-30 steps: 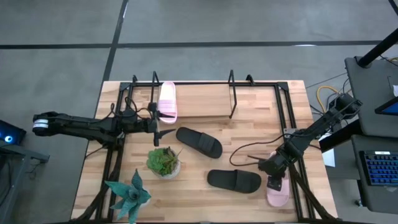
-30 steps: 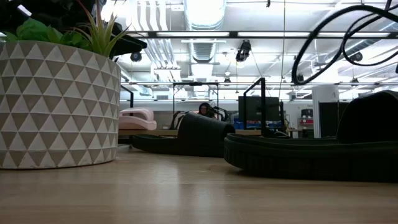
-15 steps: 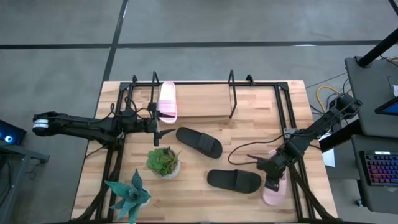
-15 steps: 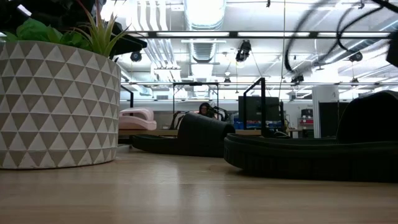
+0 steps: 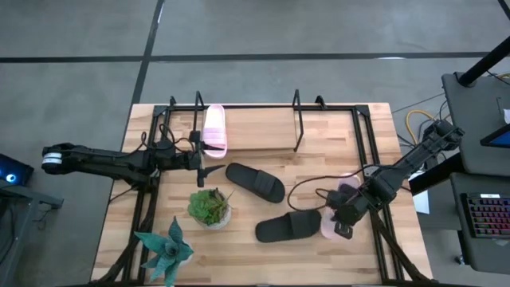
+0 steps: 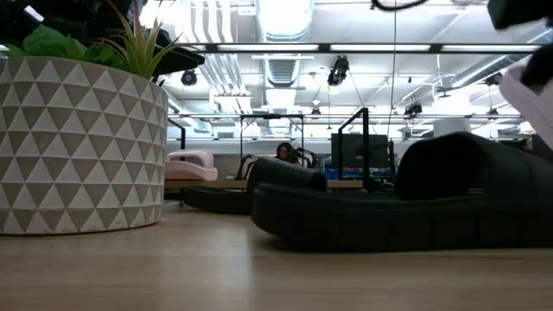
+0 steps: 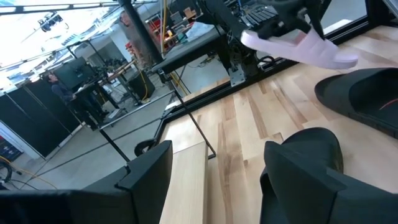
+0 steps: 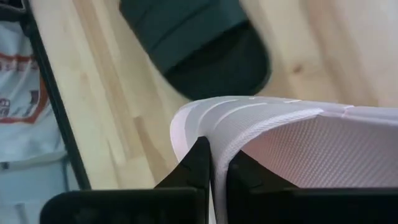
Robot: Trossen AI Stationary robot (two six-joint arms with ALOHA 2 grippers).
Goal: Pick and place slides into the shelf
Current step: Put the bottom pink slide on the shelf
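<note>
Your pink slide point(image 5: 338, 209), clamped at its edge by the right gripper point(image 5: 344, 217), has lifted off the table's near right edge and swung inward, nudging the near black slide point(image 5: 287, 226) askew. Transfer toward the shelf point(image 5: 296, 121) looks underway. Left gripper point(image 5: 201, 164) waits, fingers spread, by the shelved pink slide point(image 5: 213, 129).

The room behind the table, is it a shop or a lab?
Probably a robot lab or workshop: exposed ceiling ducts with strip lights, dark computer monitors on benches, and black robot arms over a pale wooden table holding slide sandals.
</note>
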